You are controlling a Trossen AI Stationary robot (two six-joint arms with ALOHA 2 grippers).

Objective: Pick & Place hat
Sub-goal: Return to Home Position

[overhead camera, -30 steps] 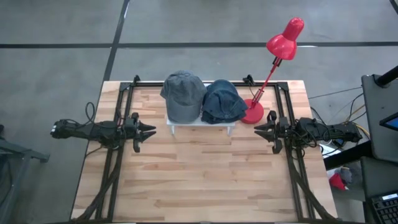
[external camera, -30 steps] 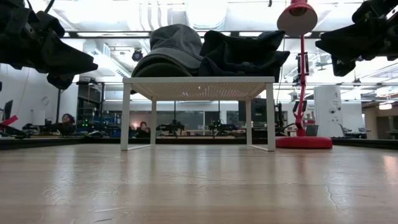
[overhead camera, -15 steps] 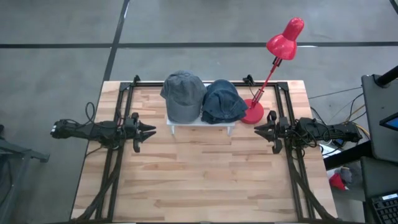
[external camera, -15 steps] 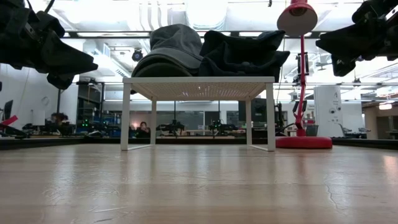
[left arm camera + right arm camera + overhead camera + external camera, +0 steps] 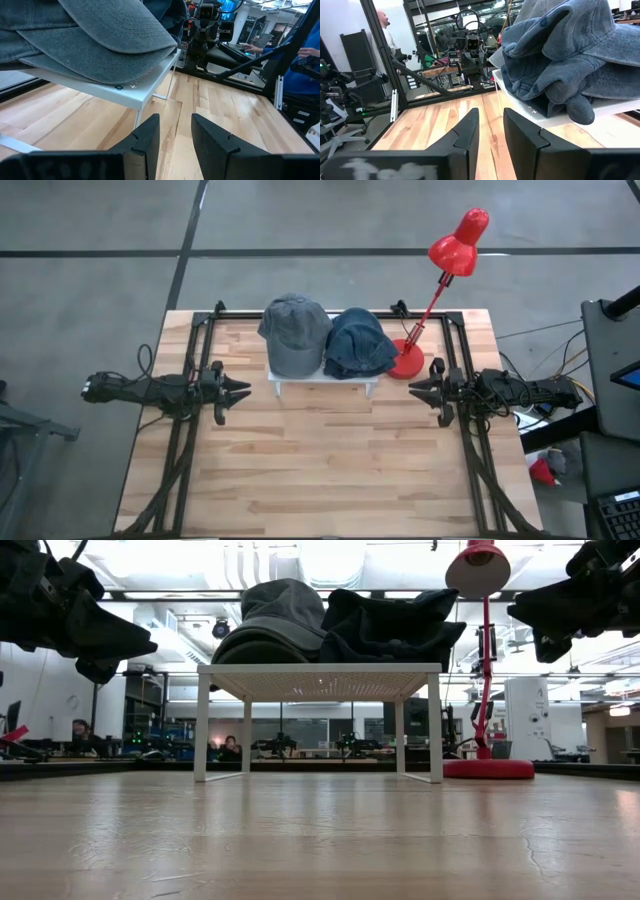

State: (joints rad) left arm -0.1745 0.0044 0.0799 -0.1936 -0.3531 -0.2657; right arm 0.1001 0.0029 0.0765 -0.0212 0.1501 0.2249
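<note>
A grey cap (image 5: 294,333) and a crumpled dark blue hat (image 5: 359,344) lie side by side on a small white stand (image 5: 322,383) at the table's far middle; the grey cap's brim (image 5: 115,45) overhangs the stand's edge. My left gripper (image 5: 243,391) hovers open at the table's left side, level with the stand's near edge. My right gripper (image 5: 414,391) hovers open at the table's right side, facing it. Both touch nothing. In the low view the grey cap (image 5: 272,625) and the blue hat (image 5: 390,625) sit above the stand's top (image 5: 320,670).
A red desk lamp (image 5: 437,290) stands on its round base (image 5: 405,364) just right of the stand, its head leaning beyond the far edge. Black arm frames (image 5: 180,450) run along both table sides. Bare wood (image 5: 320,460) spans the near half. People show in the room behind.
</note>
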